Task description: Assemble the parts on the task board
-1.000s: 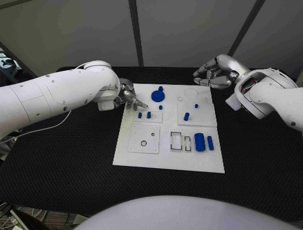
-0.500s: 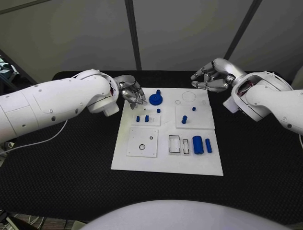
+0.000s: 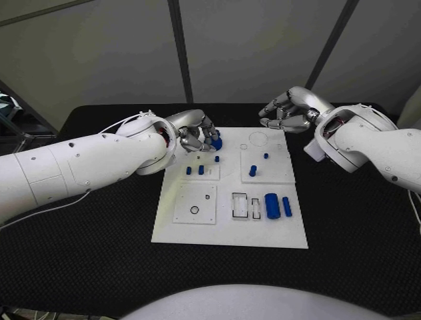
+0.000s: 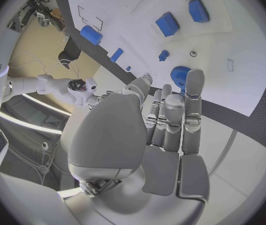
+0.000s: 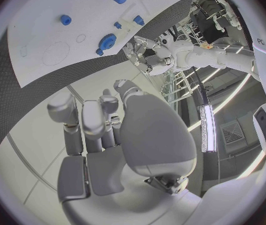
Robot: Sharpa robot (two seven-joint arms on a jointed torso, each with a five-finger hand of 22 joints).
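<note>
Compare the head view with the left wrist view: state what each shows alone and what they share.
Head view alone: the task board's whole outline on the black table, with the right hand held above the board's far edge. Left wrist view alone: the palm side of the left hand, its fingers pointing toward the blue gear. Shared: the gear, the large blue cylinder and the board's rectangular slots.

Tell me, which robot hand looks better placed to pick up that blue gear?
Probably the left robot hand: it hovers right beside the blue gear on the task board. The right robot hand hangs beyond the board's far edge.
</note>
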